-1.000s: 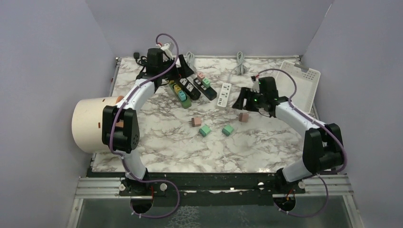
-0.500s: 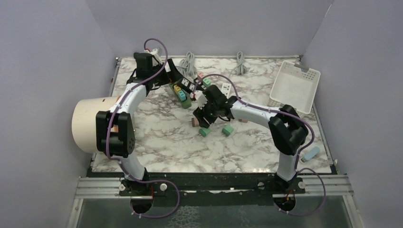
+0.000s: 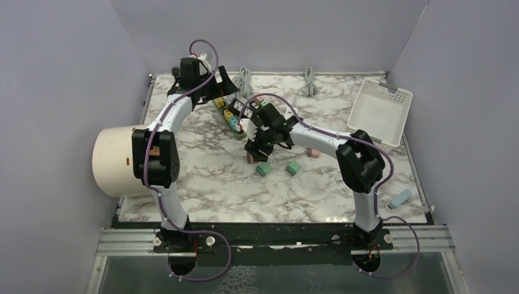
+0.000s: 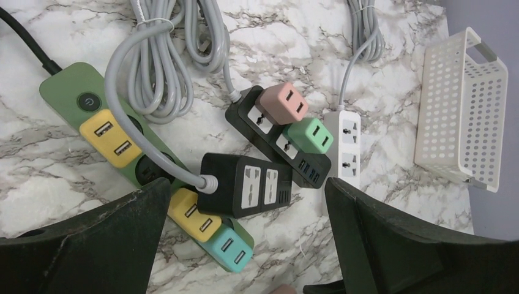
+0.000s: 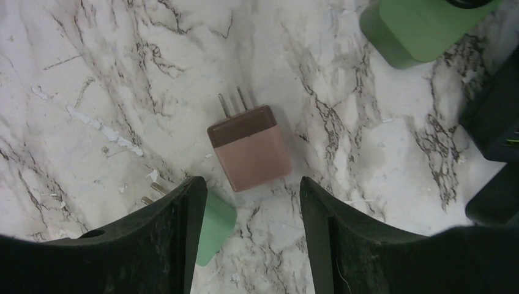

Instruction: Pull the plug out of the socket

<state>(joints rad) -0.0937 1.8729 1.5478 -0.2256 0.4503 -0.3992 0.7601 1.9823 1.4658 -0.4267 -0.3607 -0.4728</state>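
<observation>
The right gripper [image 5: 252, 187] hangs low over the marble table [image 5: 92, 73] at the centre of the top view. Its jaws are apart and hold nothing. A brown plug [image 5: 250, 149] lies flat between them with its prongs bare, and a loose green plug [image 5: 214, 229] pokes out beside the left-hand finger. Both are off any socket, but this arm is closing in to grip the brown one.

Further back, the left gripper [image 4: 248, 187] hovers with its jaws wide apart above the cluster of strips. Plugs are seated there. A pink plug [image 4: 281, 105] and a mint plug [image 4: 309, 136] sit on the black strip [image 4: 306, 171] at the middle of the left wrist view. Two yellow plugs [image 4: 113, 138] and a teal plug [image 4: 231, 250] sit on the green strip [image 4: 64, 92] at the left. A black cube socket [image 4: 254, 184] lies across the green strip, and a white strip [image 4: 343, 144] touches the black one.

The next pull would go best with one gripper pinning the strip flat near the chosen plug. The other should close on the plug's two flat sides and draw straight along the prongs. A tilted pull may lift the whole strip or jam the pins. The end plugs are the easier targets, since the neighbours sit almost touching.

Farthest off, grey cables [image 4: 159, 67] coil along the top edge and a basket [image 4: 459, 116] stands at the right.
</observation>
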